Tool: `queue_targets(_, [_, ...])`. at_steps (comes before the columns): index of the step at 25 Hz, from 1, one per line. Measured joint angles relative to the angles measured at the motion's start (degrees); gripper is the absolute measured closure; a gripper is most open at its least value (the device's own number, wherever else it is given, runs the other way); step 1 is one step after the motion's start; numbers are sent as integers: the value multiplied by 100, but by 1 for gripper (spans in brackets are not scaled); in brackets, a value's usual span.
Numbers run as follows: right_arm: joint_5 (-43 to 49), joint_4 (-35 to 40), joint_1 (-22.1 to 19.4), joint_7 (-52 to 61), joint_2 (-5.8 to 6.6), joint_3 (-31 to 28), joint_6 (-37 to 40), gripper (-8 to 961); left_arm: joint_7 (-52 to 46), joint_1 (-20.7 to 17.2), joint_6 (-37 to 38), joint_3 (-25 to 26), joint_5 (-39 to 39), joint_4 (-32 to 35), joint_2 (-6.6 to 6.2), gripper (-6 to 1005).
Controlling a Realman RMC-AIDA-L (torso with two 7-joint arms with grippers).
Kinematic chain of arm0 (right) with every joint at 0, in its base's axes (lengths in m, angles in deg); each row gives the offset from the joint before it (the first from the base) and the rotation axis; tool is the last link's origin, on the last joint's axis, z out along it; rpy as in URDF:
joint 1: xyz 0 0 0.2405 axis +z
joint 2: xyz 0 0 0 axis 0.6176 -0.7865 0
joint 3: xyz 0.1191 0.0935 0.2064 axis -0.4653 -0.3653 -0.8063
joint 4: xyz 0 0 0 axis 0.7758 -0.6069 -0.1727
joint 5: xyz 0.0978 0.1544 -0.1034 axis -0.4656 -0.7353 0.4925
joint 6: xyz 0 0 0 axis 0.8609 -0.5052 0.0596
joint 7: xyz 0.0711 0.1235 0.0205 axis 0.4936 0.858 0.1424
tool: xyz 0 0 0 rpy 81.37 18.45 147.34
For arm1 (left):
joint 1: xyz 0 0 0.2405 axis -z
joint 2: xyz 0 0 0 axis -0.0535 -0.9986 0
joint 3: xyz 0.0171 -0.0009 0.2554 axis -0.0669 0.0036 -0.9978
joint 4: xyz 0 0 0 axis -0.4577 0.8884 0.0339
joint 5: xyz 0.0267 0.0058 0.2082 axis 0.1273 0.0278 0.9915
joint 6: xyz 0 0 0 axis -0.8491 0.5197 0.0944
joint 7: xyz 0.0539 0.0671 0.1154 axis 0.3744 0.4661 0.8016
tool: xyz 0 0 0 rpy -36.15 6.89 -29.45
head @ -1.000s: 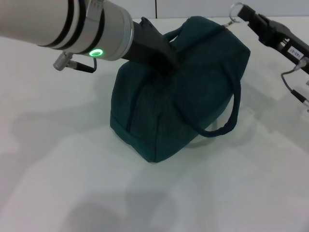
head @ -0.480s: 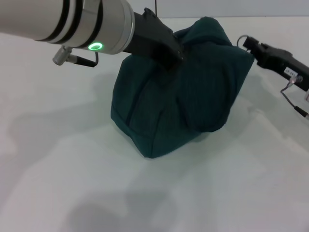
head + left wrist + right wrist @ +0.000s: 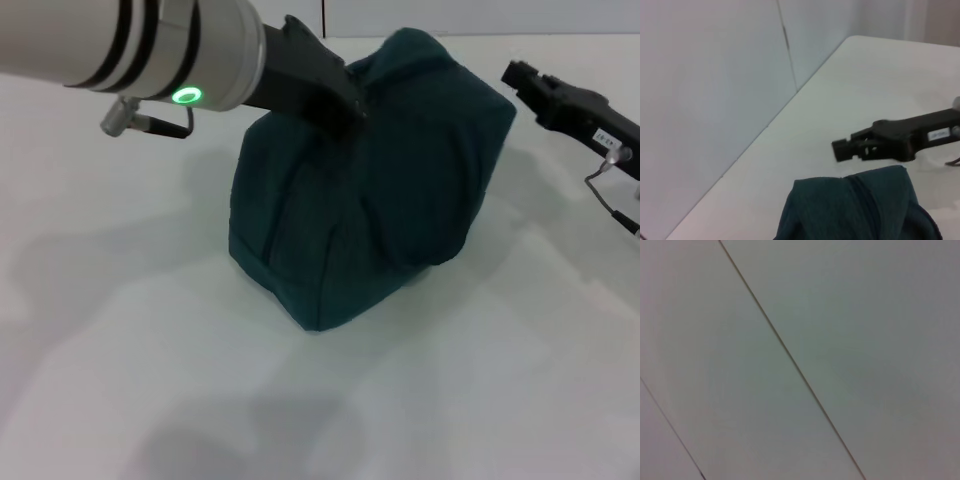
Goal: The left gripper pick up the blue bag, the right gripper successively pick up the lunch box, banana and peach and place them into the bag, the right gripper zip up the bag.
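Observation:
The blue bag (image 3: 370,190) stands on the white table, bulging, with its top drawn together. My left gripper (image 3: 335,105) reaches in from the upper left and is shut on the fabric at the bag's top; its fingertips are buried in the cloth. My right gripper (image 3: 513,74) hovers just beside the bag's upper right corner, fingers shut, with a small gap to the fabric and nothing visible in them. The left wrist view shows the bag's top (image 3: 855,210) and, beyond it, the right gripper (image 3: 837,148). The lunch box, banana and peach are out of view.
The white table (image 3: 150,330) spreads around the bag on all sides. A pale wall with a vertical seam (image 3: 787,45) rises behind the table's far edge. Thin cables (image 3: 600,185) hang from the right arm. The right wrist view shows only wall panels (image 3: 840,340).
The right gripper came down from high at the back, where it held the zip ring, to beside the bag's upper right corner. The ring and the hanging handle loop have dropped from sight.

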State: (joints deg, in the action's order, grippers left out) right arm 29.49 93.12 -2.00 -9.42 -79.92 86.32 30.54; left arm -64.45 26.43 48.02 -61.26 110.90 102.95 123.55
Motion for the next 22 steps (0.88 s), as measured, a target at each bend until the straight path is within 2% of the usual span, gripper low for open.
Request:
queue_targets(7, [-157,272,-381,-22,18,-13,262,787,-26,-34,-90,86,-49,-94,2,940])
queue_targets(9, [-206,300,-455,-37,32,-15,315,558,-46,-94,-196,78,-72,-93,7,922])
queue_targets(11, [-251,323,-522,-46,50,-17,403,524,-15,-210,-420,72,-200,-87,10,905])
queue_targets(13, [-266,382,-602,-48,66,-17,491,490,99,-352,-695,117,-468,-83,8,821])
queue_targets(18, [-276,852,-940,-50,94,-40,819,404,877,-907,-1438,516,-1822,-202,8,615])
queue_targets(20, [-275,971,-1055,-52,118,-104,1107,370,1471,-1122,-1634,790,-2772,-451,8,535])
queue_targets(21, [-271,1014,-1103,-54,136,-144,1267,353,2008,-1215,-1675,1016,-3596,-798,8,495])
queue_targets(22, [-256,1068,-1191,-59,180,-194,1546,309,2298,-1247,-1667,1123,-3991,-1002,8,456])
